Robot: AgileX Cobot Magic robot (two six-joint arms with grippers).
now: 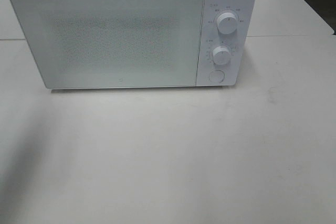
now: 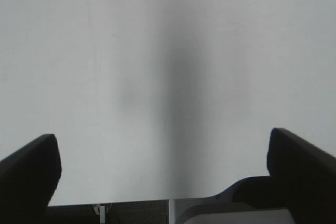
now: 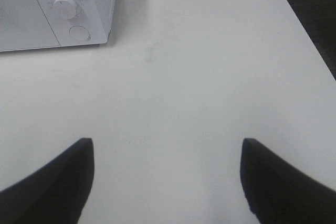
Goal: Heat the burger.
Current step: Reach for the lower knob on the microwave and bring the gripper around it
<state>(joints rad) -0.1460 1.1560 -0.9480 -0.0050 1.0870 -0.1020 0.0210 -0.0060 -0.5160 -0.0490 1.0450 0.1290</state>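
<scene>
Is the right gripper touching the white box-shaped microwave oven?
Apart. Right wrist view shows bare white table between the open right gripper and the white box-shaped microwave oven.

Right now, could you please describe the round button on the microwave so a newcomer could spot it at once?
Find the white microwave on the table, then its right-hand control panel. Below the two raised knobs sits the button: flat, lowest of the three.

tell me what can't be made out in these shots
Burger: in no view; the microwave door is shut and opaque, hiding the inside.
Dial labels: exterior high, too small.
Left claw, right claw: wrist views' edges cut off all but the fingertips.
</scene>
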